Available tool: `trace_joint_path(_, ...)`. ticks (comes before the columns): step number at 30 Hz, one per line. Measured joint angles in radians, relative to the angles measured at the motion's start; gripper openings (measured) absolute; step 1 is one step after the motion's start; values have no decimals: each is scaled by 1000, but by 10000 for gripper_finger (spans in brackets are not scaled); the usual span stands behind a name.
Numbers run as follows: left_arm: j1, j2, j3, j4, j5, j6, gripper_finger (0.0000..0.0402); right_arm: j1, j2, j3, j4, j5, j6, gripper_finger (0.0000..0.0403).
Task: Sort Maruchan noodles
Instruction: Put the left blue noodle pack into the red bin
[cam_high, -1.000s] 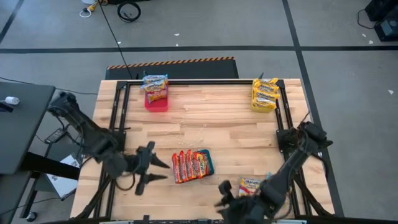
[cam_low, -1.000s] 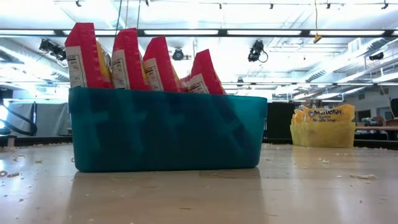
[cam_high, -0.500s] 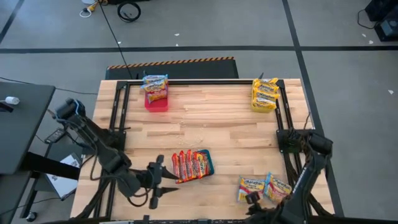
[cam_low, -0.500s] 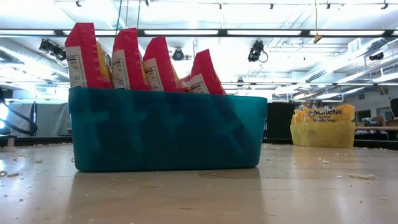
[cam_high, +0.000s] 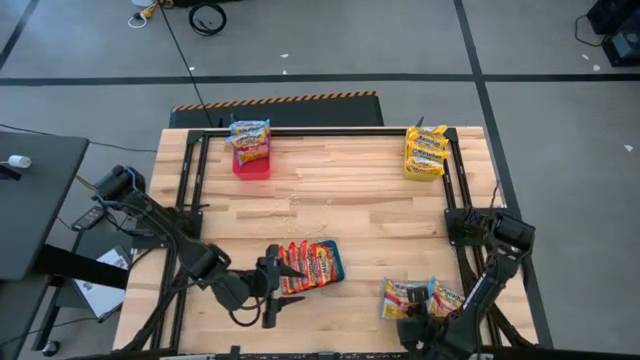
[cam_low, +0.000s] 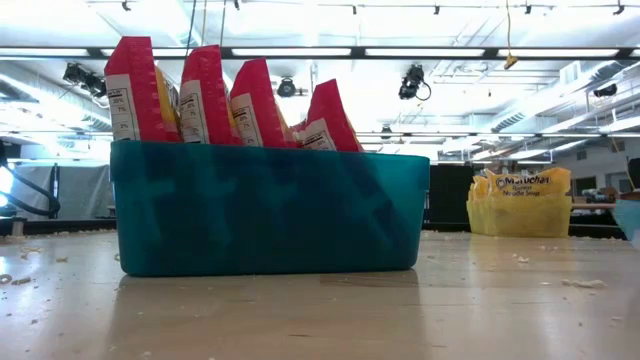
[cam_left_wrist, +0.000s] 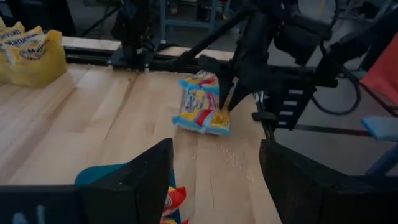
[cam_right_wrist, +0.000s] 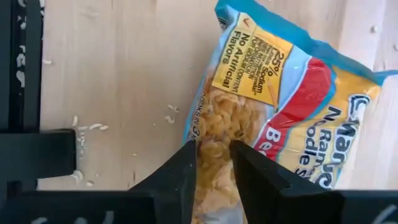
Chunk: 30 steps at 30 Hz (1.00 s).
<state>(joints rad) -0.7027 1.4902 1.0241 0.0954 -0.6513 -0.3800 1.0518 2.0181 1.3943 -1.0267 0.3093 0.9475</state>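
Blue-trimmed noodle packet (cam_right_wrist: 273, 106) lies flat, between right hand (cam_right_wrist: 214, 165) fingers.

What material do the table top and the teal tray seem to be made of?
The table top looks like wood with a light, slightly glossy finish: pale planks with visible joints and grain run across it. The teal tray appears to be plastic: its wall is smooth, one even colour, with rounded corners and a slightly translucent look.
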Motion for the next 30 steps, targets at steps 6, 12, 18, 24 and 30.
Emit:
trace_joint_path(6,37,2,0,1,47,12,254,-32,0,-56,-42,211,-94,141)
trace_joint_path(12,80,2,0,12,104,17,254,-84,-1,-18,-270,259,-144,146)
trace_joint_path(18,96,-6,0,4,123,77,253,-41,-46,-47,-445,185,8,146)
trace_joint_path(24,129,-14,0,-106,133,44,239,-65,-137,-242,-309,51,-3,146)
trace_joint_path(30,147,-3,0,-154,153,-16,232,-167,-191,-401,53,21,-165,146)
